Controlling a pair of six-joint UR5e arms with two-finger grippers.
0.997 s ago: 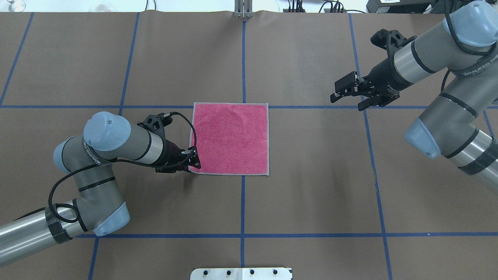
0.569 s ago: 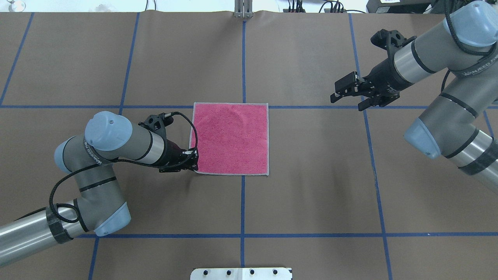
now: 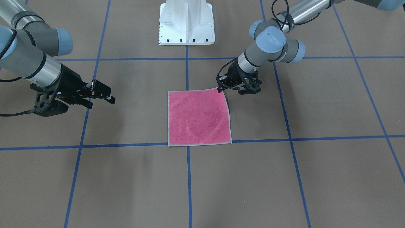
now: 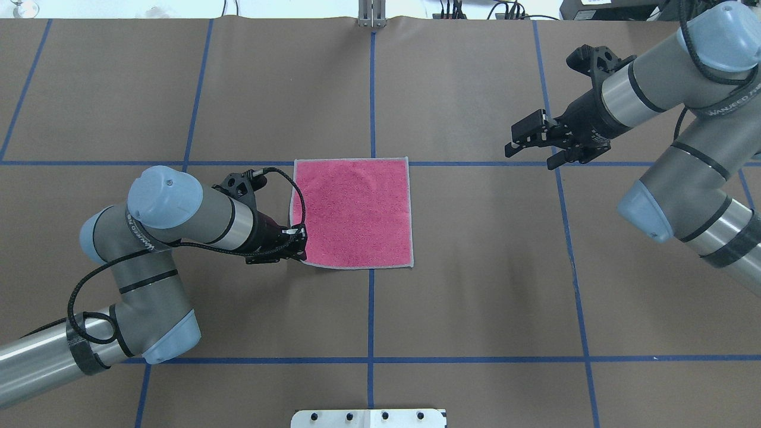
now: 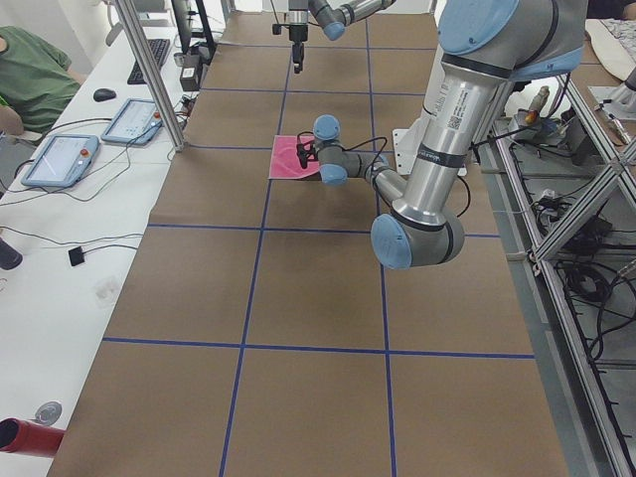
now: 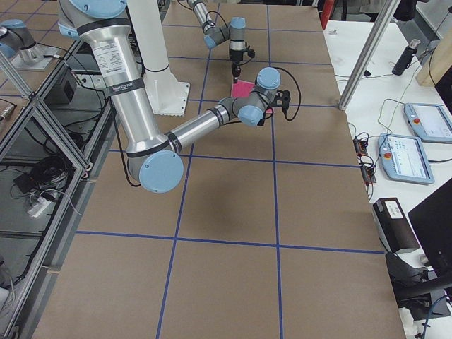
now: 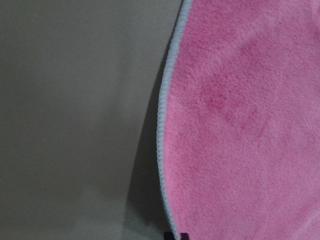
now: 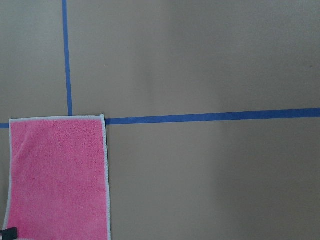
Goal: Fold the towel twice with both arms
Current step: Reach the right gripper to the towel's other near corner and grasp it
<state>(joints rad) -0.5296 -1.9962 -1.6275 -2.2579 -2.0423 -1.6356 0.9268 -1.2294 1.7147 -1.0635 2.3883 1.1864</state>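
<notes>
The towel lies flat on the brown table, pink face up, with light grey edging. My left gripper sits low at the towel's corner nearest the robot on its left side and is shut on that corner. In the left wrist view the towel has its edge bowed and raised over a shadow. My right gripper hangs open and empty well off to the towel's right, above the table. The right wrist view shows the towel at lower left.
Blue tape lines grid the table. The white pedestal base stands at the robot's side. Beyond the far edge is a white desk with tablets and a person in a green sleeve. A metal post stands there.
The left gripper shifted slightly along the towel's near-left corner and closed on it. The towel's left edge now bows outward. The right arm has not moved.
</notes>
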